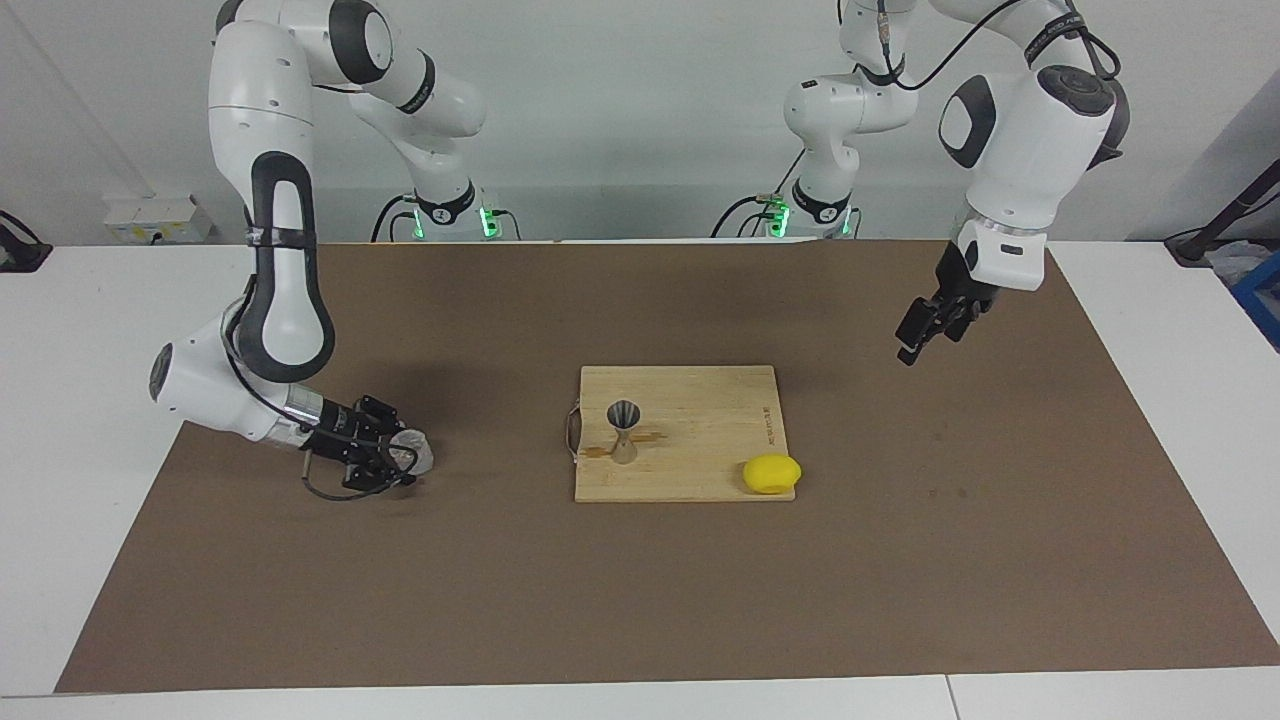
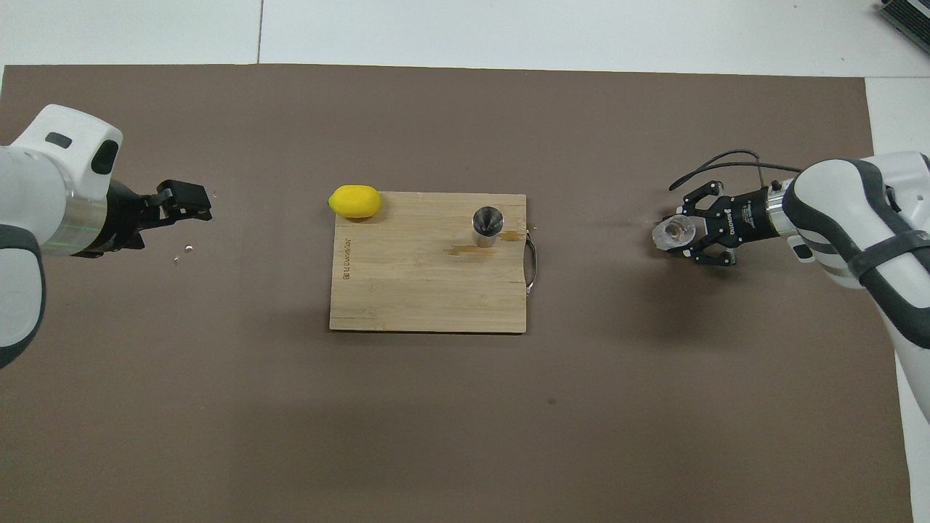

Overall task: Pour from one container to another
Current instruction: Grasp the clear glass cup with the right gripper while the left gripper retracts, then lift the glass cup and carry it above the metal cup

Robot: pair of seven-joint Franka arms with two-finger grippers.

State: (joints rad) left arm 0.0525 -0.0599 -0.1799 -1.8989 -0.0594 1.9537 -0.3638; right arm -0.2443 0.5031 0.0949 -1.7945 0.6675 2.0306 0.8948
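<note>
The clear glass cup [image 1: 418, 450] sits between the fingers of my right gripper [image 1: 405, 458], low at the brown mat toward the right arm's end of the table. The gripper is shut on the cup, which looks slightly tilted. In the overhead view the cup [image 2: 673, 233] shows at the tip of the right gripper [image 2: 679, 234]. The steel jigger [image 1: 623, 432] stands upright on the wooden board [image 1: 700, 400]; it also shows in the overhead view [image 2: 487, 225]. My left gripper [image 1: 918, 338] moves through the air over the mat at the left arm's end, empty; it also shows from above [image 2: 190, 203].
A yellow lemon [image 1: 771, 473] lies at the board's corner farther from the robots, toward the left arm's end; it shows from above too [image 2: 354, 201]. The board [image 2: 407, 290] has a metal handle [image 2: 532, 265] on the side toward the right arm. A brown mat [image 1: 640, 600] covers the table.
</note>
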